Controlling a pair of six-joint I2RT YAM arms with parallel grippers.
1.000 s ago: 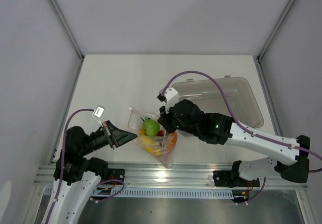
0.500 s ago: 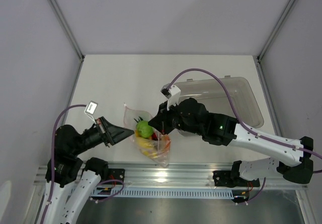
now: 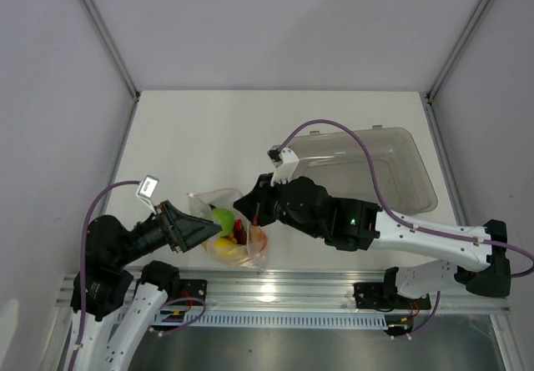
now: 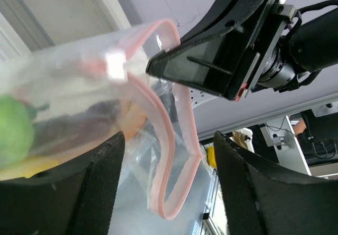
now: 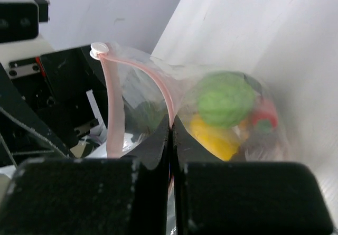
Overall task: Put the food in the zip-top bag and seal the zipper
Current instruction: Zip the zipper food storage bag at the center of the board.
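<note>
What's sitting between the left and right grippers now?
The zip-top bag, food inside, fills the gap between the left gripper and right gripper; the top view shows it.

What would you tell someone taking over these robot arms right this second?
Right tool: shut on the zipper.
Left tool: open, the bag between its fingers.
Food: inside the bag.
Done: filling looks finished.
Left to do: the bag gapes open; press the zipper shut along its whole length.
</note>
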